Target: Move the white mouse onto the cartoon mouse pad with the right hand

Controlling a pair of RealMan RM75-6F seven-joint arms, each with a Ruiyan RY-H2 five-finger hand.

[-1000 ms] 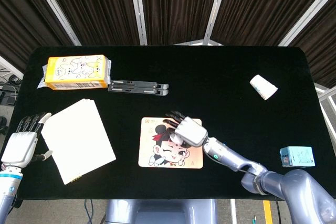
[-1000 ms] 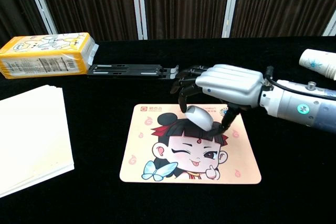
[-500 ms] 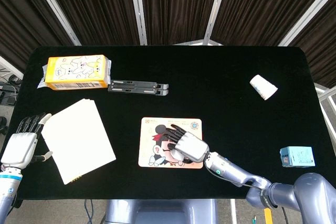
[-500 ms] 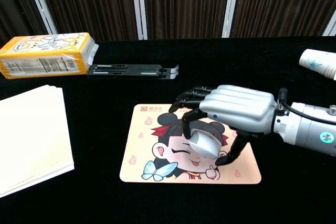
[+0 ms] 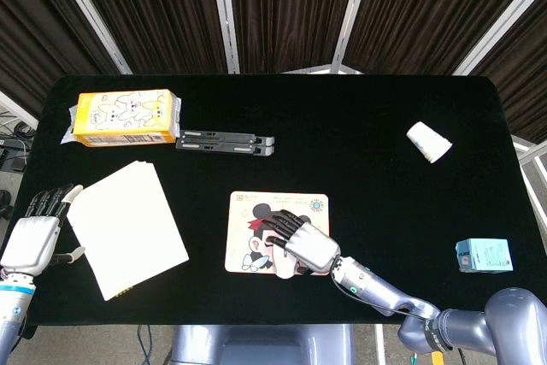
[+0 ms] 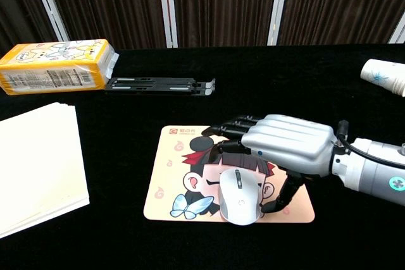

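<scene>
The white mouse (image 6: pixel 239 197) lies flat on the front part of the cartoon mouse pad (image 6: pixel 174 184), its near end reaching the pad's front edge. My right hand (image 6: pixel 288 147) hovers just behind and above it, fingers stretched out over the mouse's far end, with the thumb (image 6: pixel 278 200) beside its right flank. No finger wraps the mouse. In the head view the right hand (image 5: pixel 306 247) covers part of the mouse (image 5: pixel 284 266) on the pad (image 5: pixel 248 211). My left hand (image 5: pixel 34 237) hovers at the table's left edge, holding nothing, fingers apart.
A stack of white paper (image 5: pixel 128 226) lies left of the pad. A yellow tissue box (image 5: pixel 126 117) and a black folding stand (image 5: pixel 226 141) sit behind it. A paper cup (image 5: pixel 428 141) lies at the far right, a small blue box (image 5: pixel 484 255) at the near right.
The right hand carried the mouse from the pad's far edge toward the front, lowered it flat onto the pad and straightened its fingers off it. The left hand stayed put.
</scene>
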